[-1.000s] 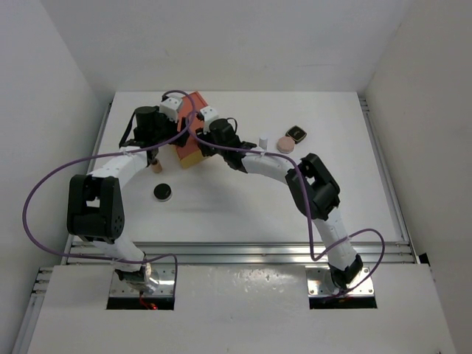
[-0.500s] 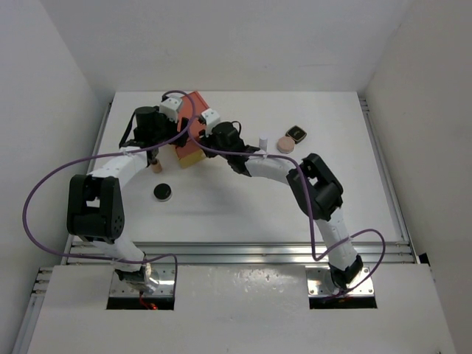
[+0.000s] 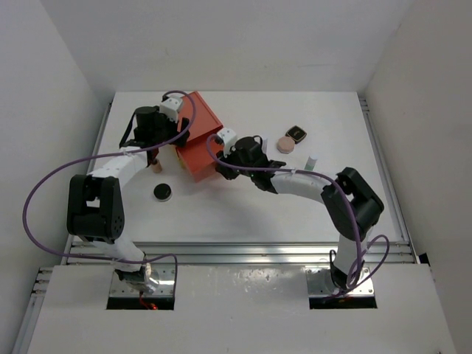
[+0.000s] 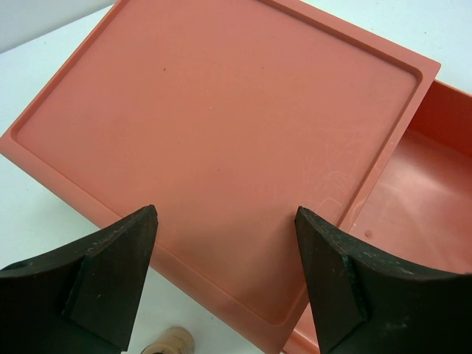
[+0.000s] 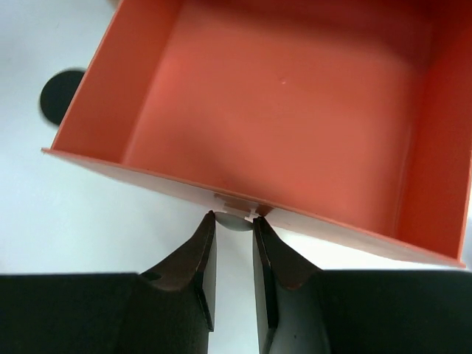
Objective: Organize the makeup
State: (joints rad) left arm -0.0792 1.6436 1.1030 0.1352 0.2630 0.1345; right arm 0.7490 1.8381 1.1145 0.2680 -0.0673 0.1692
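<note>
White-walled table (image 3: pixel 243 214): left jaws spread above orange box (image 4: pixel 221 133); right jaws pinch its drawer knob (image 5: pixel 234 220).

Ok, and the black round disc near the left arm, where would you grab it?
Across its rim, from straight above. The black round disc lies flat on the table, low and round, so no side offers a handle; open jaws would likely straddle it and close on opposite edges.

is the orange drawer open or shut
Open: the drawer stands out of the box, its bare inside showing; the right tool pinches its knob.
</note>
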